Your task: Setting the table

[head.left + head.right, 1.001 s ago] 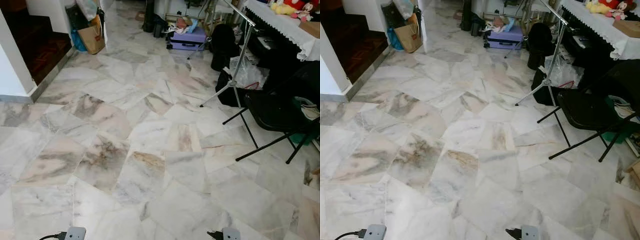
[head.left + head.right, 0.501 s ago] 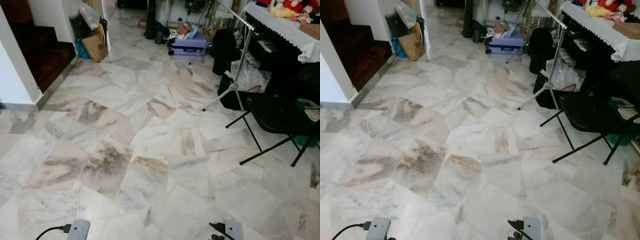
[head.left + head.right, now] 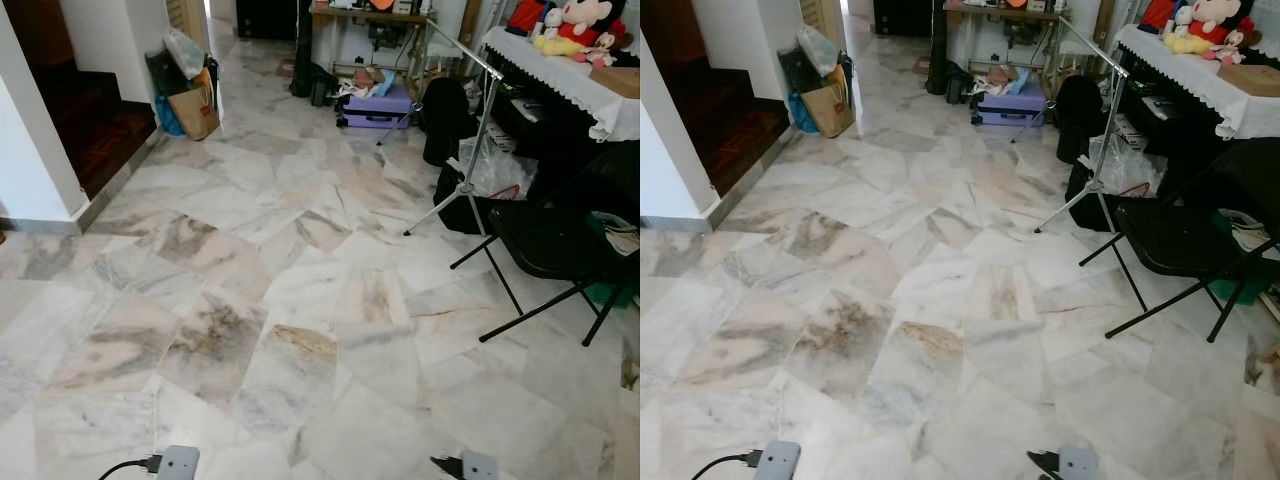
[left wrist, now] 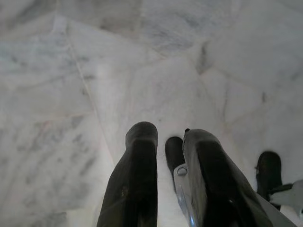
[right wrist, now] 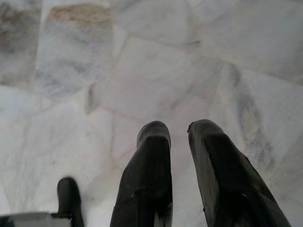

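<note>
A table with a white lace cloth (image 3: 563,78) stands at the far right, with plush toys (image 3: 572,20) and a cardboard box (image 3: 1251,79) on it. Both arms hang low over the marble floor (image 3: 300,300). My left gripper (image 4: 170,135) points down at the tiles, its fingers a narrow gap apart with nothing between them. My right gripper (image 5: 180,125) hangs the same way, slightly open and empty. The black tips of my right gripper's fingers show beyond the left fingers.
A black folding chair (image 3: 550,240) and a metal tripod stand (image 3: 470,150) stand on the right before the table. Black bags (image 3: 447,100) and a purple suitcase (image 3: 377,100) lie further back. A paper bag (image 3: 197,112) leans by the white wall (image 3: 30,150), beside a dark wooden step (image 3: 95,135).
The whole picture has shifted down, so the camera has moved: more of the far room and table top shows. The hanging arms stay at the bottom edge.
</note>
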You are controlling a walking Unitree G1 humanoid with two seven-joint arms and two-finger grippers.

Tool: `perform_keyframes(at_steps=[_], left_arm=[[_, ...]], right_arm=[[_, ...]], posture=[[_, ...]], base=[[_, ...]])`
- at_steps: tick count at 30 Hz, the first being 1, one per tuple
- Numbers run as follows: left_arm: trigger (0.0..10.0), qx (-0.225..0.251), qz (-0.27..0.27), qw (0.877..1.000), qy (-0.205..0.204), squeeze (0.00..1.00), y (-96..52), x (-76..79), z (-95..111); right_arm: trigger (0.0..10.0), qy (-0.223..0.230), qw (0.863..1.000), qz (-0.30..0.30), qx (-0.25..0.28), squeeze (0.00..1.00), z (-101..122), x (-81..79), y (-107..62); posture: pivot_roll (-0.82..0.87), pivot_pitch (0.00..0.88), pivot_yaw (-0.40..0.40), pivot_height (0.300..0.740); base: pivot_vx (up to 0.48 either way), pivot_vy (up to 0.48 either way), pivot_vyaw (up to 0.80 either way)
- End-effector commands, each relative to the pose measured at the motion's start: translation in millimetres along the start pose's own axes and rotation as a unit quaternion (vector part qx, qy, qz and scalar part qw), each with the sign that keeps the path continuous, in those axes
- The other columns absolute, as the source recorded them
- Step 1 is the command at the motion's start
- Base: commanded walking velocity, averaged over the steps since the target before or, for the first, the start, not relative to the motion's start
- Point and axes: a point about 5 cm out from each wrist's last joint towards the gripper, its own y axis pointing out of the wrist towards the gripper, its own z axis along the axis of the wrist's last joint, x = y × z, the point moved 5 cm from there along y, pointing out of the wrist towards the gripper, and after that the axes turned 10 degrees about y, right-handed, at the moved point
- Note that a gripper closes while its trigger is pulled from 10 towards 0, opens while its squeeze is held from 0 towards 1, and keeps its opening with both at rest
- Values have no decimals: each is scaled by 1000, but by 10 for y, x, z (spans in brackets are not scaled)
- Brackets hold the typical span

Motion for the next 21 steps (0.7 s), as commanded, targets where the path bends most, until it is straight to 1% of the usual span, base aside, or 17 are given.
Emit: perform_keyframes(at_steps=[1, 3, 4, 7, 8, 9, 10, 12, 13, 14, 15, 16, 17, 18, 19, 20, 21], left_arm=[[10000, -10, -28, 999, 44, 0, 0, 79, -30], [10000, -7, -32, 998, 54, 0, 7, 64, 2], [10000, -5, -30, 998, 52, 0, 13, 40, 24], [10000, -3, -20, 999, 27, 0, 33, -51, 97], [10000, -3, -19, 1000, 5, 0, 37, -60, 110], [10000, 5, -21, 999, -35, 0, 42, -81, 149], [10000, 19, -24, 998, -62, 0, 41, -90, 189], [10000, 49, -21, 992, -115, 0, 18, -158, 230], [10000, 63, -21, 987, -147, 0, -12, -183, 199], [10000, 72, -21, 983, -169, 0, -35, -207, 174], [10000, 82, -18, 971, -223, 0, -134, -258, -11], [10000, 81, -19, 966, -246, 0, -207, -257, -147], [10000, 81, -19, 966, -246, 0, -207, -257, -147], [10000, 80, -19, 962, -261, 0, -260, -261, -237], [10000, 83, -23, 958, -275, 0, -394, -228, -392], [10000, 88, -28, 949, -301, 0, -647, -158, -613], [10000, 88, -28, 949, -301, 0, -647, -158, -613]], right_arm=[[10000, 15, 1000, -11, 7, 0, -22, 68, -20], [10000, 21, 1000, -14, 9, 0, -29, 78, -25], [10000, 24, 1000, -16, 10, 0, -36, 83, -28], [10000, 28, 999, -15, 11, 0, -66, 48, -31], [10000, 28, 1000, -10, 9, 0, -89, 24, -34], [10000, 30, 1000, -2, 6, 0, -128, -27, -37], [10000, 30, 1000, 3, 4, 0, -149, -50, -40], [10000, 24, 1000, 13, -1, 0, -188, -109, -43], [10000, 16, 1000, 17, -7, 0, -213, -127, -45], [10000, 11, 1000, 20, -10, 0, -232, -143, -47], [10000, -2, 999, 25, -22, 0, -295, -169, -56], [10000, -4, 999, 25, -27, 0, -324, -171, -61], [10000, -4, 999, 25, -27, 0, -324, -171, -61], [10000, -5, 999, 25, -30, 0, -345, -176, -65], [10000, -9, 999, 28, -35, 0, -367, -192, -69], [10000, -14, 998, 36, -40, 0, -398, -238, -72], [10000, -14, 998, 36, -40, 0, -398, -238, -72]], posture=[[70, 0, 10, 740], [47, 0, 21, 740], [33, 1, 27, 740], [4, 34, 13, 740], [7, 33, 2, 740], [25, 38, -9, 740], [30, 41, -10, 740], [66, 53, -12, 740], [88, 60, -9, 740], [97, 64, -9, 740], [132, 70, -9, 740], [151, 73, -9, 740], [151, 73, -9, 740], [160, 74, -10, 740], [186, 77, -13, 740], [216, 81, -16, 740], [216, 81, -16, 740]], base=[[0, 0, 0], [0, 0, 0], [0, 0, 0], [0, 0, 0], [0, 0, 0], [0, 0, 0], [0, 0, 0], [0, 0, 0], [0, 0, 0], [0, 0, 0], [0, 0, 0], [0, 0, 0], [0, 0, 0], [0, 0, 0], [0, 0, 0], [0, 0, 0], [0, 0, 0]])
